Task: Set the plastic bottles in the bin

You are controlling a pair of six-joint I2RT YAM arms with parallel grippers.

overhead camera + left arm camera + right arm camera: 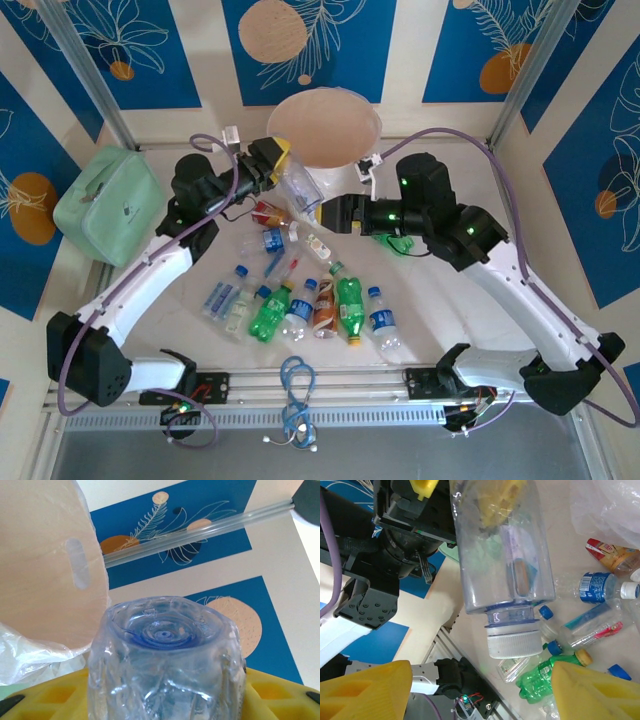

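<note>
Step in hand, as I judge it: get the clear bottle (pixel 502 555) over the bin (pixel 330 120) and drop it. To do it well I should lift it above the rim first, bring the whole body over the opening, and only then let go. The thin liner (pixel 20 655) hangs just beside the bottle, so no dragging across it. My right arm sits close, so I'd hold it back while the left one swings.

My left gripper (pixel 288 172) is clamped across the bottle's body. The yellow fingers (pixel 47 700) press it from both sides, and the wall looks slightly crushed. The base end faces my left wrist camera; the pale cap (pixel 514 640) points sideways toward my right gripper. The bottle is in the air, right beside the bin's near wall, not yet above the opening.

My right gripper (pixel 332 213) has its fingers (pixel 365 690) spread wide, gripping nothing. The cap sits ahead of them and I see no contact.

The other bottles (pixel 300 300) lie loose on the table, some of them right beside the bin.
</note>
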